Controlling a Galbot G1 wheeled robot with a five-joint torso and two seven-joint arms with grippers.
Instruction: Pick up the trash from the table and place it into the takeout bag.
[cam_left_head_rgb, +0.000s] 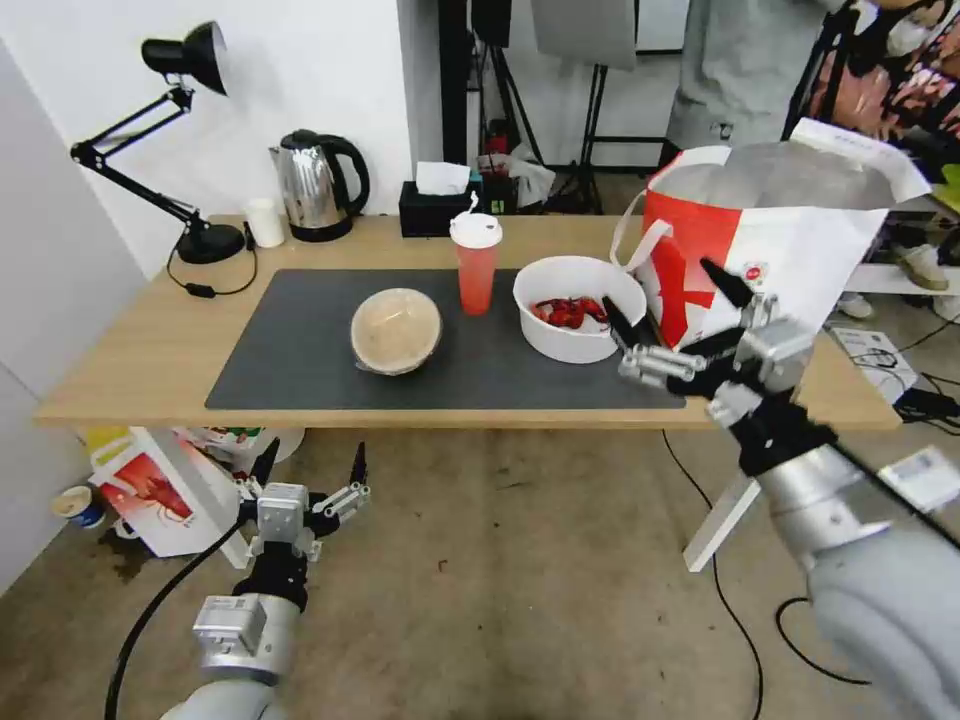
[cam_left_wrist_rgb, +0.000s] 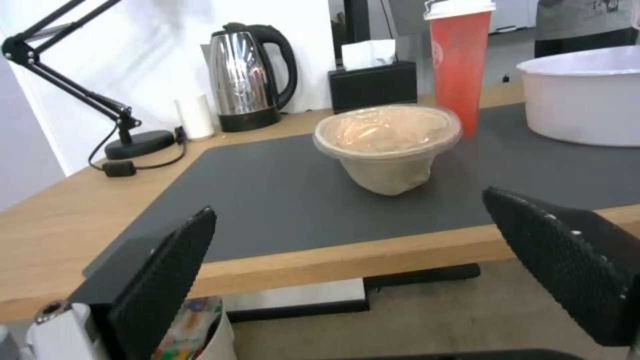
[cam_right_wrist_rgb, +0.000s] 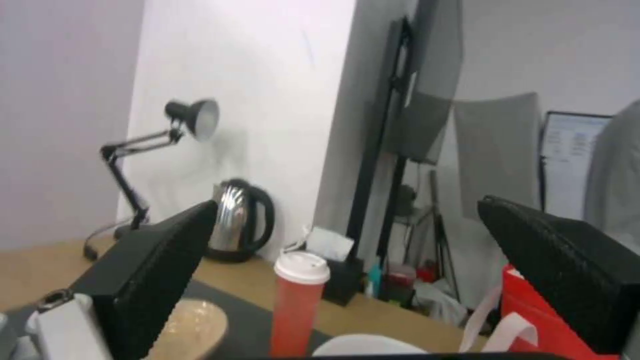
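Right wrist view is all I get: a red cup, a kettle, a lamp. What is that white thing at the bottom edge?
Observer: A white round bowl of red crayfish shells on the dark mat; the right gripper is open high above the table.
Operator: And the red thing with white straps?
Observer: The takeout bag, standing open at the right end of the table, silver lining showing.
Operator: Where is the other arm?
Observer: The left gripper hangs open in front of the table's near edge, facing the tan lidded bowl.
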